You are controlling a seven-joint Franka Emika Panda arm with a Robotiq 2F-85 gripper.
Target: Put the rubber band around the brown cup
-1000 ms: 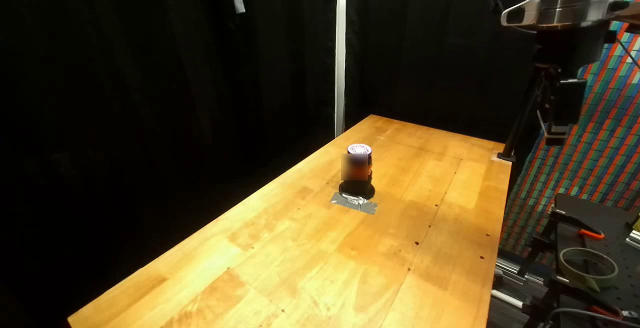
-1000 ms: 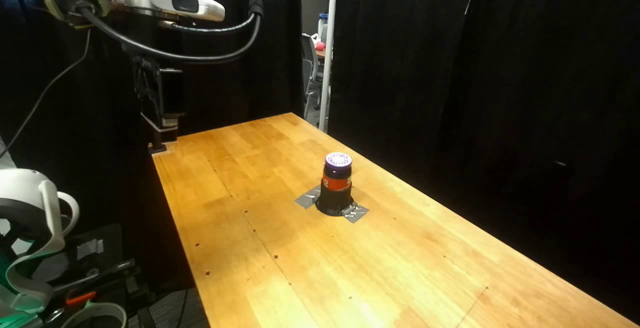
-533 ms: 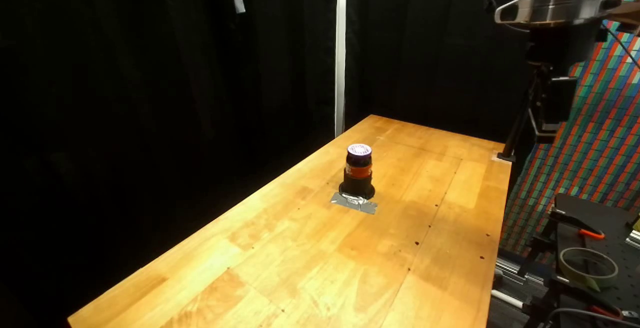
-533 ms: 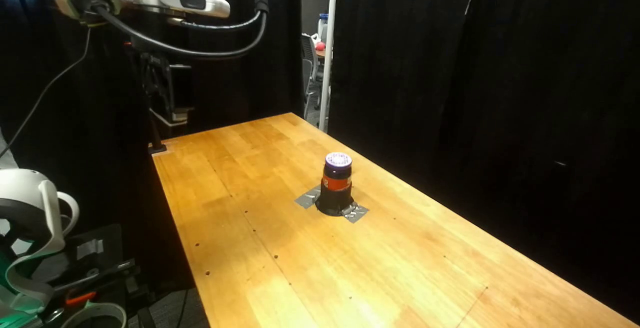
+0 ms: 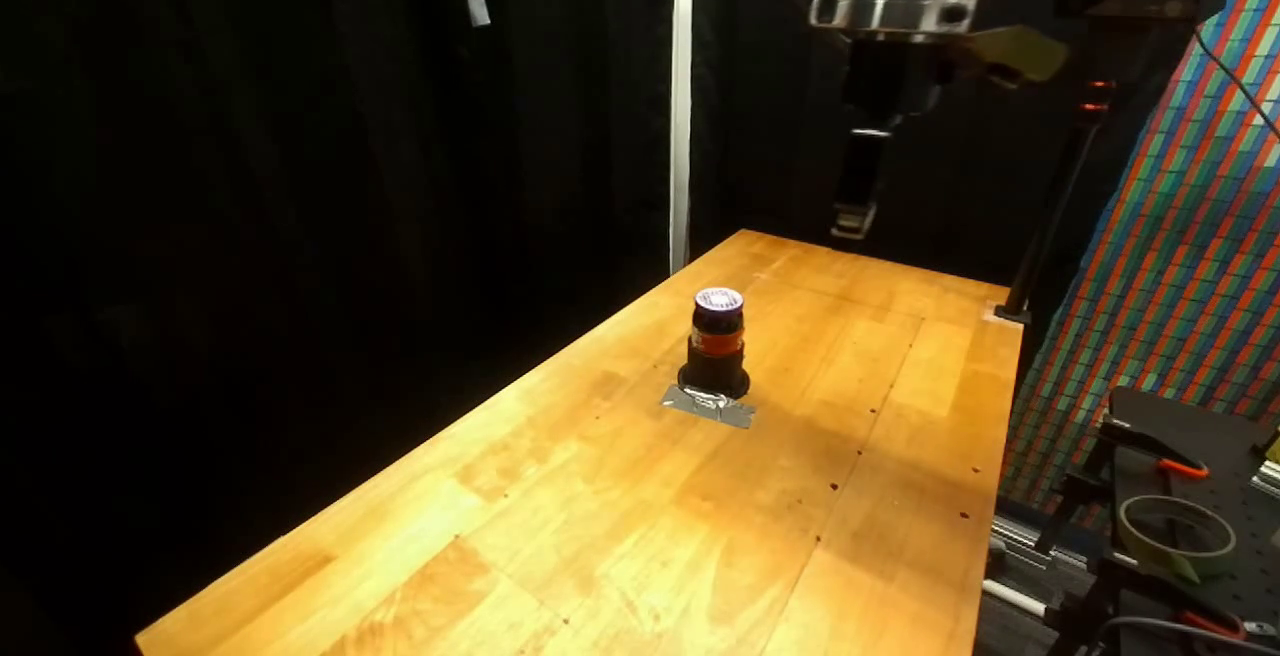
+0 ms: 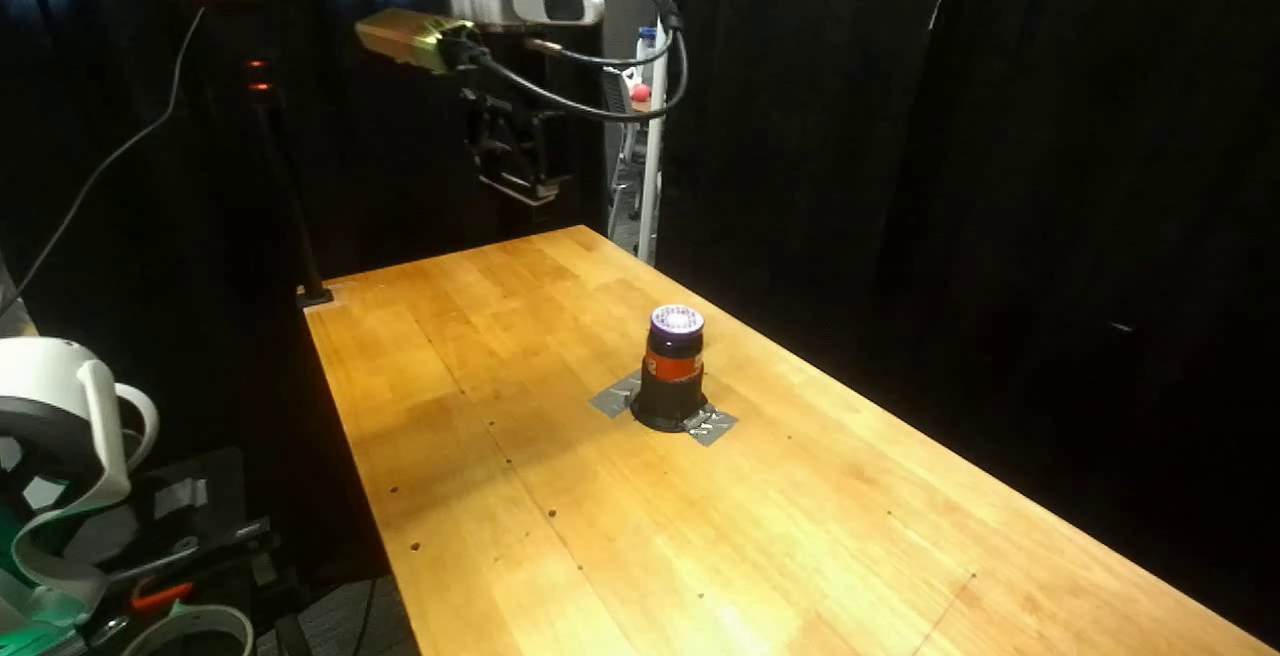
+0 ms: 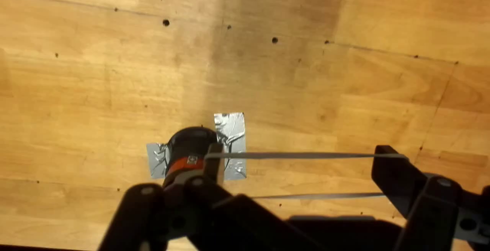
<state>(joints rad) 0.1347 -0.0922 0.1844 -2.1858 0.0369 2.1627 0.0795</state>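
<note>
The brown cup (image 5: 717, 368) stands upright on the wooden table, with an orange-red stripe and a pale patterned top, in both exterior views (image 6: 672, 398). In the wrist view the cup (image 7: 191, 138) lies behind the left finger, which hides part of it. My gripper (image 7: 300, 157) is open, its fingers wide apart. The grey rubber band (image 7: 298, 155) is stretched around both fingers in two strands. In both exterior views the gripper (image 5: 853, 221) (image 6: 517, 184) hangs high over the far part of the table, apart from the cup. The band is too small to make out there.
Grey tape strips (image 6: 617, 396) hold the cup's base to the table (image 6: 560, 576). A black camera stand (image 5: 1012, 314) rises at the table's edge. A dark side shelf with a tape roll (image 5: 1177, 536) stands beside the table. Dark curtains surround it.
The arm and gripper have moved in over the table, nearer to the cup, and have turned somewhat. The cup has not moved.
</note>
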